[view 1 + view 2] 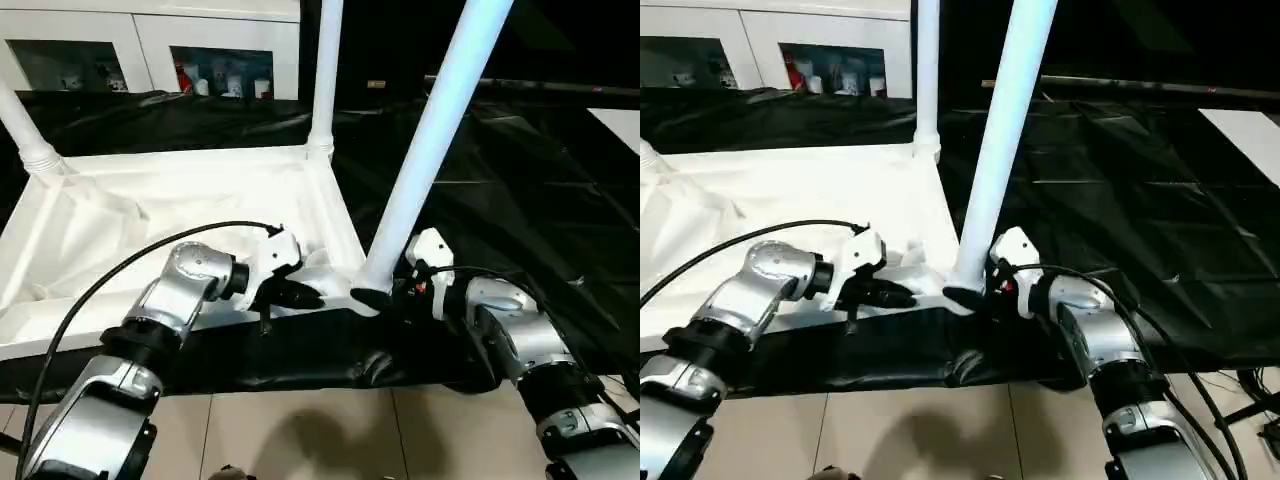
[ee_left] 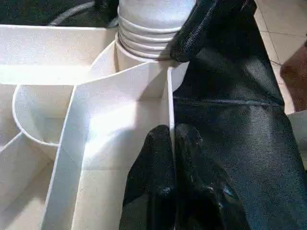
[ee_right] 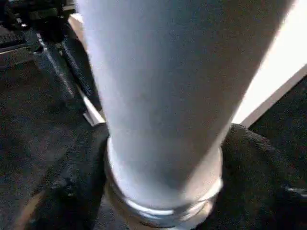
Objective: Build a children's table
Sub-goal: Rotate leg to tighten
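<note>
At the near corner of the upside-down tabletop [image 1: 200,190], the left gripper [image 2: 172,143] is pinching the tabletop's thin side wall with fingers closed, the right gripper [image 1: 385,295] is clasping the base of the tilted leg [image 1: 430,140] in that corner's socket, and two more legs [image 1: 325,80] are standing at the far corners.

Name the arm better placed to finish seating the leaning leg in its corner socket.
Right. The right gripper wraps the base of the tilted leg at the near corner socket. The left gripper is pinched shut on the tabletop rim, steadying it.
</note>
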`<state>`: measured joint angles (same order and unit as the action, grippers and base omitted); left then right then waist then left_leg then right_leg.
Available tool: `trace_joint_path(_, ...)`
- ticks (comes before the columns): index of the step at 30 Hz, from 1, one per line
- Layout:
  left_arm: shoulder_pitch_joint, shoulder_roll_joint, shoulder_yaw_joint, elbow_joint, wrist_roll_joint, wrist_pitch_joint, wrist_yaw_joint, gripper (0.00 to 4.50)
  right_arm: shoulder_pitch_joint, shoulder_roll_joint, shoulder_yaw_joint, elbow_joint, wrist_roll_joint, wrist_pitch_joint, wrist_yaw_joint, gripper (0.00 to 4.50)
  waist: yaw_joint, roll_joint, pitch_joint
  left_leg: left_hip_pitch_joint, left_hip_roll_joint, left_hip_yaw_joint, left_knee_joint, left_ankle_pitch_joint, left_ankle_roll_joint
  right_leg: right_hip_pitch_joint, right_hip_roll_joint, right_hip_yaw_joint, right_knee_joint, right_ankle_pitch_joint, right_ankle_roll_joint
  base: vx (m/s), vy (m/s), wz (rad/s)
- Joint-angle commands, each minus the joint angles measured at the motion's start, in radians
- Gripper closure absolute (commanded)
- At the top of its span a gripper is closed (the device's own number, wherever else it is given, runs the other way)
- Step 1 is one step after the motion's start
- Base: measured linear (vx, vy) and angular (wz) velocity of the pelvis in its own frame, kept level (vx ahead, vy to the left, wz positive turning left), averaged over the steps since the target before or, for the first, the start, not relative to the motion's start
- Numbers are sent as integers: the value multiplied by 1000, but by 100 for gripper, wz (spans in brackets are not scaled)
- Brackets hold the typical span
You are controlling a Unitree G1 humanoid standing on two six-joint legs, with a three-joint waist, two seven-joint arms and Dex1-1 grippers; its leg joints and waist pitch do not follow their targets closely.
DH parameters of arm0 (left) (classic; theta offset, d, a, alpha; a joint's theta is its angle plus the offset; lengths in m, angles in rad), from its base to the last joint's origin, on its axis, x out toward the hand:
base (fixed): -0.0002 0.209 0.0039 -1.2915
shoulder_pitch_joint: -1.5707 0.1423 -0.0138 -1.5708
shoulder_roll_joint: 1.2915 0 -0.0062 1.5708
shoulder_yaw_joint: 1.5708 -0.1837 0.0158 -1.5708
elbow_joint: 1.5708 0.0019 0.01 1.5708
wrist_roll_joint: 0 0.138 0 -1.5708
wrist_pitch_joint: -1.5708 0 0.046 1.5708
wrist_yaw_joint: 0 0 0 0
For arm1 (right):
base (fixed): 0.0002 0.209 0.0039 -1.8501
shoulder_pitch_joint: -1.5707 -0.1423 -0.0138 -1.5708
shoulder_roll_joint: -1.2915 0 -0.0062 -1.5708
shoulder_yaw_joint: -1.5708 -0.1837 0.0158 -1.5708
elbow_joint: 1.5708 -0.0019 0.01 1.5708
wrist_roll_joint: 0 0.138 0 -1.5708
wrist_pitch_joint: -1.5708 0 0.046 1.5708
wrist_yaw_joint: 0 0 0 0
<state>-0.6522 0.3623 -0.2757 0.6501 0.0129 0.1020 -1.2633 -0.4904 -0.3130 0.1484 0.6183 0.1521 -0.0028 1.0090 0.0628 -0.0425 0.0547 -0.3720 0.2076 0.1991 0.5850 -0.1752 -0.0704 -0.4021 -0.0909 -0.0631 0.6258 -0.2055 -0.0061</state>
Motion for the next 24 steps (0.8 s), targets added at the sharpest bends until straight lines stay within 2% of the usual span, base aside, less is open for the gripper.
trace_joint_path(1, 24, 4, -16, -21, -31, 5, -59, 450, 9, -27, -17, -9, 0, 19, -9, 141, 0, -6, -63, 12, 30, -10, -64, -173, 60, 48, -53, 47, -74, -120, -240, 0, 0, 0)
trace_joint_path(5, 31, 7, -14, -32, -30, 13, -61, 450, 13, -26, -17, -18, 3, 31, -2, 167, -1, -7, -64, 11, 28, -10, -62, -161, 64, 49, -51, 46, -72, -105, -241, 0, 0, 0)
trace_joint_path(8, 33, -2, -8, -31, -23, 16, -30, 450, 10, -11, -40, -3, 8, 40, -46, 173, -1, -6, -64, 12, 28, -9, -62, -156, 64, 48, -51, 46, -72, -98, -243, 0, 0, 0)
trace_joint_path(10, 19, -30, 3, 0, -5, 8, 53, 450, -9, 14, -74, 49, -4, 40, -164, 173, -5, -5, -62, 11, 28, -9, -63, -163, 53, 46, -52, 47, -73, -111, -243, 0, 0, 0)
trace_joint_path(12, 1, -64, 13, 36, 14, 9, 143, 450, -27, 39, -100, 103, -17, 42, -282, 174, -7, -6, -61, 14, 28, -10, -65, -190, 33, 44, -52, 46, -78, -161, -234, 0, 0, 0)
trace_joint_path(13, -13, -87, 18, 61, 26, 14, 203, 450, -37, 54, -112, 133, -28, 44, -355, 174, -9, -5, -61, 16, 26, -11, -66, -201, 20, 43, -52, 46, -81, -194, -224, 0, 0, 0)
trace_joint_path(15, -57, -156, 31, 134, 61, 52, 383, 450, -67, 100, -145, 209, -44, 56, -555, 175, -12, -4, -63, 18, 27, -11, -65, -200, -2, 42, -51, 48, -80, -198, -217, 0, 0, 0)
trace_joint_path(16, -59, -161, 31, 139, 63, 53, 393, 450, -69, 103, -148, 213, -44, 56, -567, 175, -12, -6, -62, 19, 24, -11, -65, -200, -1, 41, -51, 48, -83, -201, -215, 0, 0, 0)
trace_joint_path(18, -90, -222, 39, 190, 70, 60, 494, 450, -108, 157, -197, 270, -14, 50, -715, 175, -10, -7, -63, 15, 21, -9, -62, -199, 13, 43, -52, 48, -86, -203, -204, 0, 0, 0)
trace_joint_path(20, -105, -255, 42, 214, 71, 64, 536, 450, -133, 186, -223, 306, 3, 44, -788, 175, -11, -6, -64, 15, 21, -11, -63, -198, 15, 43, -54, 48, -87, -210, -199, 0, 0, 0)
trace_joint_path(21, -123, -295, 38, 241, 76, 63, 578, 450, -169, 217, -227, 350, 1, 23, -864, 175, -10, -2, -66, 15, 20, -11, -63, -192, 13, 44, -52, 47, -87, -205, -195, 0, 0, 0)
trace_joint_path(24, -137, -322, 28, 262, 90, 42, 592, 450, -204, 239, -206, 387, -27, -7, -895, 175, -9, -4, -67, 12, 20, -11, -62, -184, 19, 46, -51, 45, -83, -159, -199, 0, 0, 0)
